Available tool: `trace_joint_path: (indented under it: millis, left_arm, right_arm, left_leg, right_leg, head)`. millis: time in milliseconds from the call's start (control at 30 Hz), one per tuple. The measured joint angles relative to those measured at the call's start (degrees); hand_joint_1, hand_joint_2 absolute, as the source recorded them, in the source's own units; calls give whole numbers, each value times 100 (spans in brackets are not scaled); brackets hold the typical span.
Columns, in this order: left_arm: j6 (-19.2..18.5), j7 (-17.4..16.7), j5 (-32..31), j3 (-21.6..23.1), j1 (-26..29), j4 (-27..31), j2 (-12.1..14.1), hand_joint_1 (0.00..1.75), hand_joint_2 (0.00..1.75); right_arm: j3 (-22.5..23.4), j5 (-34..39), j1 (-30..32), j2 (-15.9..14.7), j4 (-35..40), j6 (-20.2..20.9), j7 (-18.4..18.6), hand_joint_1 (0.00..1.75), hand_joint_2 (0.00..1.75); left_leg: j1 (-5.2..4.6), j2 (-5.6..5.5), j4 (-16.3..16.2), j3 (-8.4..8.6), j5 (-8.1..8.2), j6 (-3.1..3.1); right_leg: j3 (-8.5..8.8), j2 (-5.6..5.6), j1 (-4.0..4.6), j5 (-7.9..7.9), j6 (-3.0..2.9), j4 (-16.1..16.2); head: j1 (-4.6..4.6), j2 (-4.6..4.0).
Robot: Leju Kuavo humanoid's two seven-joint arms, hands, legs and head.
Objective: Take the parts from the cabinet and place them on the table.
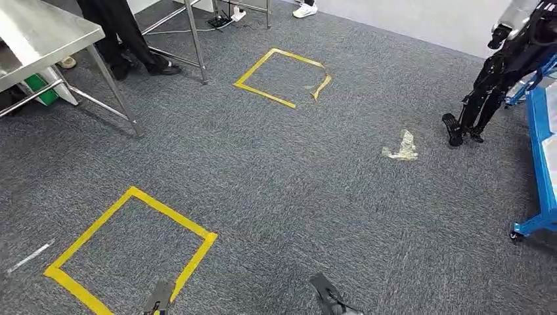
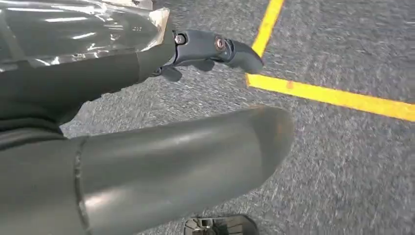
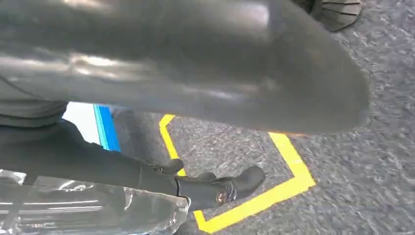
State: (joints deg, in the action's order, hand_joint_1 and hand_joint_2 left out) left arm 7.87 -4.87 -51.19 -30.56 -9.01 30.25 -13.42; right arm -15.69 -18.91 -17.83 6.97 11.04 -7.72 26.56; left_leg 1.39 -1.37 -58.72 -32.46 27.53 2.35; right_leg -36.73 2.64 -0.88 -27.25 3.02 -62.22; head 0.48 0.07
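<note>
Both hands hang over grey carpet (image 1: 315,197): left hand (image 2: 147,58) and right hand (image 3: 161,183) are each empty, with clear plastic wrap on the hand itself.

Carpet (image 1: 315,197) – dark grey w/ fine lighter flecks, same all over. Two tape squares on it: near one (image 1: 131,246) bright yellow, far one (image 1: 282,77) yellow too, one corner torn & pale. Scrap on floor (image 1: 402,147) – off-white/beige. Short strip near left edge (image 1: 29,257) – white-grey. Table (image 1: 39,33) – bare silver steel, shiny; green box (image 1: 43,88) under it. Person by table: black trousers (image 1: 121,33). Shoe at top (image 1: 305,9) – white. Another robot (image 1: 499,72), far right – black legs, silvery upper part. Frame (image 1: 540,151) at right edge – bright blue. Left hand (image 2: 147,161) – grey thumb, darker blue-grey fingers; clear glossy plastic wrap on it w/ white glare. Right hand (image 3: 195,63) – same greys; wrap on it clear, shiny.
</note>
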Motion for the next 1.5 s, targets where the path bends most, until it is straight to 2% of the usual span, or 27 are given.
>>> trace_joint_path:
  millis: [67,133,167,233,267,300,333,433,467,500,533,600,633,667,733,767,800,933,967,1033,1100,1167,1233,1300,1433,1467,1500]
  left_arm:
    - [7,2,44,4,21,-68,7,0,0]
    - [28,13,57,2,53,-94,13,0,0]
    - [44,22,81,4,62,-96,11,0,0]
    - [50,37,113,4,79,-96,11,0,0]
    - [50,42,120,4,90,-96,11,0,0]
    - [50,50,138,6,111,-96,11,0,0]
    - [48,52,144,4,133,-96,13,0,0]
    - [7,52,146,31,159,-81,-9,0,0]
    - [2,52,146,46,169,-65,-9,0,0]
    - [0,52,146,48,184,-65,-2,0,0]
    - [-2,52,146,48,216,-66,6,0,0]
    - [-55,52,175,48,315,-61,31,0,0]
    - [-61,46,223,46,366,-48,39,0,0]
    - [-68,46,271,44,401,-28,46,0,0]
    - [-76,50,367,35,417,-22,59,0,0]
    - [-96,48,409,28,421,-20,72,0,0]
    - [-114,46,464,20,431,-24,85,0,0]
    - [-61,127,540,-24,547,-37,70,0,0]
    - [-48,138,546,-33,552,-37,59,0,0]
    - [-4,149,549,-35,555,-37,57,0,0]
    - [15,120,542,-39,574,-37,50,0,0]
    - [20,83,529,-44,568,-37,48,0,0]
    - [20,44,522,-46,557,-24,33,0,0]
    - [26,33,520,-48,539,-17,26,0,0]
    - [37,22,514,-48,523,13,9,0,0]
    - [37,20,514,-48,516,20,-4,0,0]
    - [37,20,514,-48,510,26,-2,0,0]
  right_arm:
    - [0,-111,-7,17,4,2,-35,0,0]
    - [0,-214,0,28,4,-9,22,0,0]
    - [0,-251,1,46,4,-59,83,0,0]
    - [0,-304,-2,83,11,-122,138,0,0]
    - [0,-315,-2,112,26,-142,153,0,0]
    - [0,-332,-5,144,50,-153,162,0,0]
    - [0,-341,-3,174,63,-168,164,0,0]
    - [0,-361,48,190,68,-188,164,0,0]
    - [2,-363,79,201,72,-195,164,0,0]
    - [4,-372,81,216,79,-214,164,0,0]
    - [4,-378,79,242,87,-234,155,0,0]
    - [4,-472,104,291,103,-214,109,0,0]
    - [4,-503,122,321,103,-230,127,0,0]
    - [4,-525,137,343,105,-254,160,0,0]
    - [4,-592,144,405,122,-258,184,0,0]
    - [4,-633,143,437,142,-251,227,0,0]
    - [4,-684,141,468,155,-238,280,0,0]
    - [4,-774,262,487,181,-238,275,0,0]
    - [4,-789,282,485,184,-238,275,0,0]
    - [4,-824,270,496,203,-232,273,0,0]
    - [4,-866,258,496,212,-219,273,0,0]
    - [7,-892,272,494,212,-184,273,0,0]
    - [9,-929,262,490,214,-162,273,0,0]
    - [11,-940,241,492,240,-151,273,0,0]
    - [15,-944,226,494,253,-146,275,0,0]
    - [17,-947,223,490,256,-146,275,0,0]
    - [20,-949,228,492,260,-146,278,0,0]
  left_leg:
    - [-33,143,-2,-12,3,12]
    - [-44,298,-4,-17,11,21]
    - [-44,370,-4,-15,19,17]
    - [-41,498,-4,6,39,-5]
    - [-47,555,-4,27,55,-30]
    - [-101,609,-13,42,88,-76]
    - [-102,660,-8,56,101,-106]
    - [-93,803,34,126,112,-185]
    - [-52,588,-30,113,182,-236]
    - [-42,319,-262,21,356,-239]
    - [-39,210,-617,-142,573,-240]
    - [-39,122,-1492,-572,944,-261]
    - [-38,117,-1701,-700,957,-267]
    - [-26,118,-1628,-700,828,-271]
    - [14,99,-838,-353,310,-280]
    - [44,5,-369,-128,92,-286]
    - [63,-193,-126,-10,133,-284]
    - [-32,-64,-79,-12,88,-108]
    - [8,0,-37,0,45,-44]
    - [-18,86,-26,-4,41,19]
    - [-41,223,-28,-10,48,29]
    - [-44,327,-28,-10,53,29]
    - [-37,419,-29,-1,62,15]
    - [-48,488,-30,35,89,-33]
    - [-68,629,15,97,110,-171]
    - [-59,660,12,106,134,-214]
    - [-26,454,-86,69,218,-243]
  right_leg:
    - [-471,-155,-6,-389,-25,-925]
    - [-737,-195,-8,-494,16,-1423]
    - [-654,-208,-7,-401,60,-1246]
    - [-170,-309,-6,-51,138,-316]
    - [147,-539,7,106,139,248]
    - [218,-694,71,159,70,352]
    - [212,-610,87,193,-9,368]
    - [198,-448,103,210,-106,388]
    - [241,-382,-40,243,-162,429]
    - [241,-322,-20,240,-195,430]
    - [237,-283,-19,246,-281,430]
    - [233,-132,5,244,-287,428]
    - [237,-66,15,244,-287,428]
    - [242,-2,15,245,-285,425]
    - [247,119,8,243,-280,401]
    - [242,168,7,241,-276,376]
    - [219,205,37,218,-237,339]
    - [157,324,18,254,-82,366]
    - [102,259,24,229,-60,308]
    - [-170,-95,39,-47,-92,-242]
    - [-612,-177,23,-393,-114,-1162]
    - [-757,-199,8,-440,-63,-1473]
    - [-345,-244,-7,-148,31,-707]
    - [228,-575,-1,105,54,311]
    - [219,-425,102,120,-110,325]
    - [249,-371,44,150,-163,359]
    - [264,-314,-9,169,-196,373]
  head:
    - [13,0]
    - [13,0]
    - [13,0]
    - [15,0]
    - [17,0]
    - [11,0]
    - [8,0]
    - [11,0]
    - [0,0]
    - [2,0]
    - [-16,0]
    - [-15,0]
    - [-11,0]
    - [-13,0]
    - [-13,0]
    - [-13,0]
    - [-11,0]
    - [-2,0]
    - [-5,0]
    - [35,0]
    - [32,0]
    - [32,0]
    - [37,0]
    - [39,0]
    - [22,0]
    - [24,0]
    - [15,-2]
